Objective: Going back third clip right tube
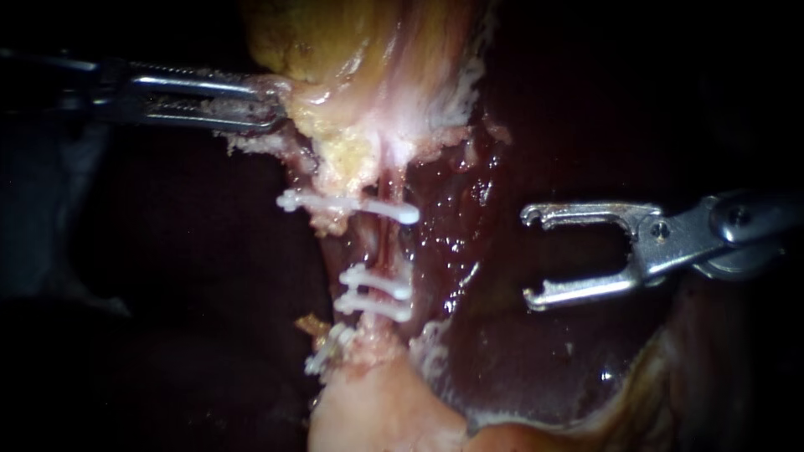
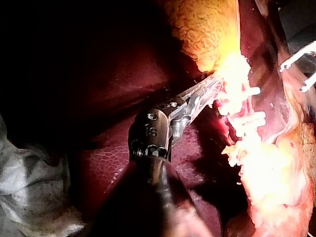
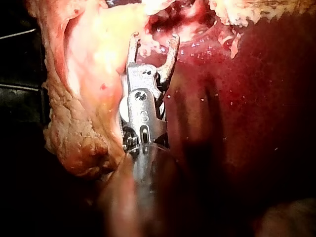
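Note:
A thin reddish tube [image 1: 387,243] runs down from the pale gallbladder [image 1: 368,59]. It carries three white clips: one high [image 1: 352,203] and two close together lower down [image 1: 377,283] [image 1: 374,305]. Another white clip [image 1: 327,347] sits lower left, on frayed tissue. My right instrument [image 1: 529,256] stands to the right of the tube, apart from it, its forked jaws open with nothing in them; the same shows in the right wrist view [image 3: 153,39]. My left instrument [image 1: 272,105] is shut on the gallbladder's edge beside the tube's top [image 2: 213,89].
Dark red liver [image 1: 536,360] lies under and right of the tube, wet and glistening. Pale fatty tissue [image 1: 377,414] spreads below the clips. A yellowish lobed fold [image 3: 79,143] lies beside my right instrument's shaft. Grey cloth [image 2: 29,173] shows beside my left shaft.

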`<state>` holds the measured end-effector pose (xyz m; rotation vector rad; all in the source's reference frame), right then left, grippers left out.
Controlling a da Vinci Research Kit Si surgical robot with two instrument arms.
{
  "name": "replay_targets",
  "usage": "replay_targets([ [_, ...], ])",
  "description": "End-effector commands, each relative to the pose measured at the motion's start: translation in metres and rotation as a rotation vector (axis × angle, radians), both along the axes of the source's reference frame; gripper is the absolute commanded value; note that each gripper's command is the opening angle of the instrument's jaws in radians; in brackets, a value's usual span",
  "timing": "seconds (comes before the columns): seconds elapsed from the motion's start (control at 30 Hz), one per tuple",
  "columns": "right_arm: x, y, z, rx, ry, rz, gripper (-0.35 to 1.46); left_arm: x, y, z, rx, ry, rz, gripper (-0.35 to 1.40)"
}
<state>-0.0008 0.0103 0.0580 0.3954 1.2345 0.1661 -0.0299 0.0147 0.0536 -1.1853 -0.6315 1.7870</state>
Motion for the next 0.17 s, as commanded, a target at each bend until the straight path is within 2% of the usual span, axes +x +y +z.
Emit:
replay_targets([
  [0.03, 0.0, 0.0, 0.0, 0.0, 0.0, 0.001, 0.5, 0.0, 0.0, 0.0, 0.0, -0.001, 0.0, -0.35],
  [0.17, 0.0, 0.0, 0.0, 0.001, 0.001, -0.002, 0.5, 0.0001, 0.0, 0.0, 0.0, -0.001, 0.0, -0.35],
])
